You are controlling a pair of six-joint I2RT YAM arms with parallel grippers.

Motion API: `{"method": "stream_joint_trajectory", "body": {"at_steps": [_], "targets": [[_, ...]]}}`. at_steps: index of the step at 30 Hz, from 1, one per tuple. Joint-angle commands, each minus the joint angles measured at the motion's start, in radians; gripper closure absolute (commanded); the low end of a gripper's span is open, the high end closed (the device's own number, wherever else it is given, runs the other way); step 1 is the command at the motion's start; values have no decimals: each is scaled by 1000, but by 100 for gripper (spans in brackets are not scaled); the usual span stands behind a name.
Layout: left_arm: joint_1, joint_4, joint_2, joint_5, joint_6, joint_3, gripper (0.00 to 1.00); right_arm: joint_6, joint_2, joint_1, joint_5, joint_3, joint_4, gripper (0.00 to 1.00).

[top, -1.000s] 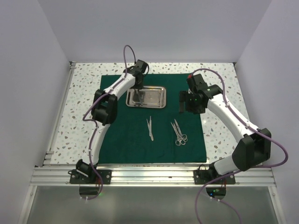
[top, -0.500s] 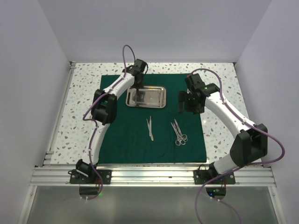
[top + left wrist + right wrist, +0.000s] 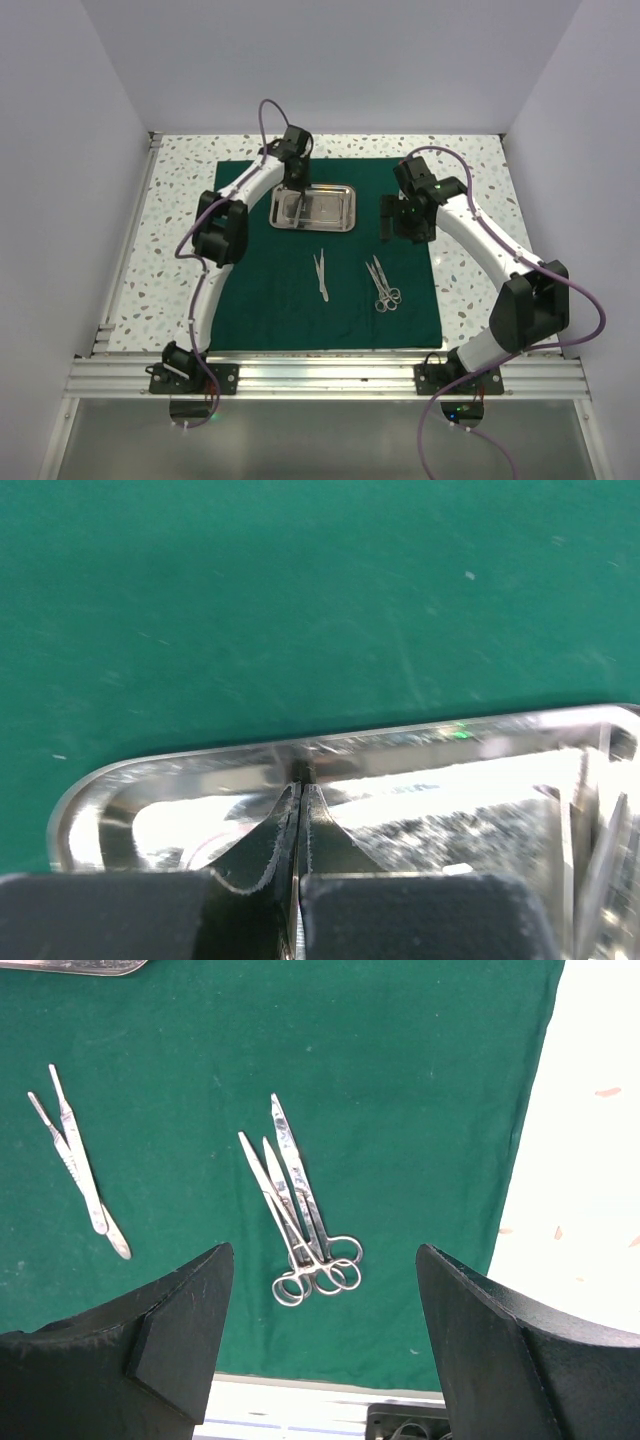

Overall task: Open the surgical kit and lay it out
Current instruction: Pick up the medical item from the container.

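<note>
Left gripper shut, tips inside tray at its left rim, a thin steel instrument pinched between them. Right gripper wide open, empty, right of tray. Scissors and tweezers lie on cloth nearer the arms than tray. Thin, rigid, slick steel: probably best pinched mid-shank.

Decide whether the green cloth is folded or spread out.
Spread: the cloth lies flat, no folds visible, with the tray and scissors resting on it.

Plain white walls, speckled terrazzo tabletop, aluminium rail at near edge
</note>
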Motion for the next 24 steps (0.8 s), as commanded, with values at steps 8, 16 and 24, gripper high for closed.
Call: {"method": "stream_joint_trajectory", "body": {"at_steps": [8, 16, 24], "targets": [[36, 25, -191, 207, -115, -11, 100, 2, -7, -3, -29, 43, 14, 23], [55, 31, -300, 260, -161, -76, 100, -1, -22, -3, -32, 32, 23, 23], [55, 62, -390, 260, -160, -220, 100, -1, -35, -5, -39, 21, 32, 23]]}}
